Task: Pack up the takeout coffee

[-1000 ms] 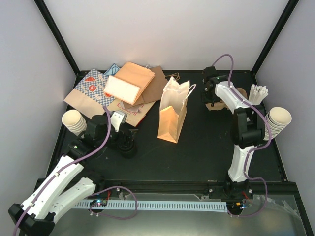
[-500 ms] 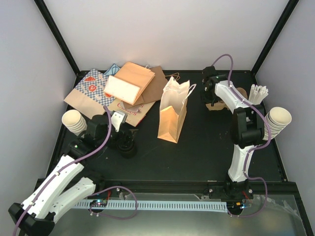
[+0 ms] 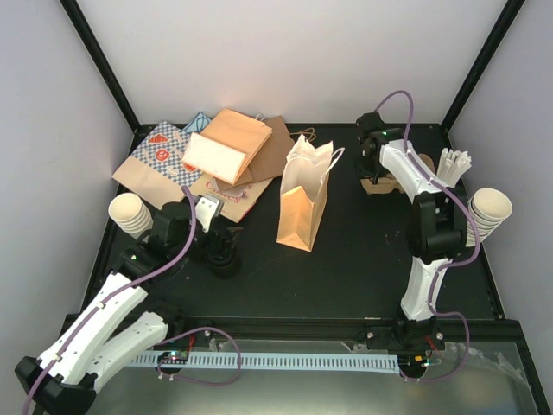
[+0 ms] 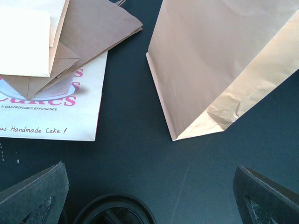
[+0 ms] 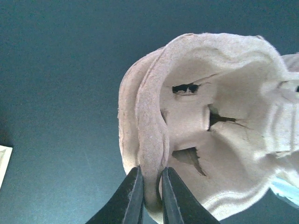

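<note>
Black counter (image 3: pixel 346 259), boxed in by pale walls and black corner posts.

Far right: the moulded-pulp carrier (image 3: pixel 378 185) sits by the back edge, partly under the right arm. A bundle of white sticks (image 3: pixel 454 162) is just beside it, and a stack of lidless cups (image 3: pixel 488 207) lies nearer the right edge.

Right pincer (image 5: pixel 152 175): clenched on the carrier's (image 5: pixel 210 116) rim. The two fingers pinch the thin pulp wall of the end well, one finger on each side.

Carrier orientation: the wells open towards the wrist camera, and the slit bottom of the gripped well is visible. In the wrist view the long axis runs away from the pincer to the right edge of the frame. In the top view it runs roughly left to right. I cannot tell whether the carrier rests flat or is tipped.

Left pincer (image 4: pixel 148 177): released, fingers spread wide, holding nothing. It hangs over the black lid stack (image 3: pixel 225 259).

Mid-counter: an upright kraft bag (image 3: pixel 304 199), mouth open. Far left: a pile of flat paper bags (image 3: pixel 216 160). A second cup stack (image 3: pixel 130 214) lies beside the left arm.

No lidded cup can be made out.
</note>
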Controlling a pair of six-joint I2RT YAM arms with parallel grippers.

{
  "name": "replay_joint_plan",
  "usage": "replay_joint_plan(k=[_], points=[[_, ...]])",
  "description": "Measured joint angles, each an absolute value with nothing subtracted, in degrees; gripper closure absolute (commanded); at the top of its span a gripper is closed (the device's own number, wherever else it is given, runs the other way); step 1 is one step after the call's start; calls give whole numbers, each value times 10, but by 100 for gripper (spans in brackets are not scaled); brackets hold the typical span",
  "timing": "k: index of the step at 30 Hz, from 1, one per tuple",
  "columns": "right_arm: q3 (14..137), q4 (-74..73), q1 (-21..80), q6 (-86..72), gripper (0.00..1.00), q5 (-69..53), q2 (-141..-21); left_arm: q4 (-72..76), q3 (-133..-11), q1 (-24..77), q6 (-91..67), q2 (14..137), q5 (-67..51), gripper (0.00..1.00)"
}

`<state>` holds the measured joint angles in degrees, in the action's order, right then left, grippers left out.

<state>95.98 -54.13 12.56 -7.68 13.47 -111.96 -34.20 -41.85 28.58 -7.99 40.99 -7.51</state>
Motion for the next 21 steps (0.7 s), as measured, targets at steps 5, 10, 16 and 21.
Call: replay_joint_plan(k=[5, 10, 16, 21], points=[[963, -542, 126, -81, 86, 164, -1096, -342, -418, 286, -80, 410, -75, 1], [982, -543, 125, -86, 86, 193, -1068, -342, -418, 286, -80, 410, -75, 1], [1000, -546, 125, -93, 87, 213, -1042, -342, -418, 286, -80, 410, -75, 1], [1007, -551, 125, -94, 87, 222, -1036, -342, -418, 286, -79, 410, -75, 1]])
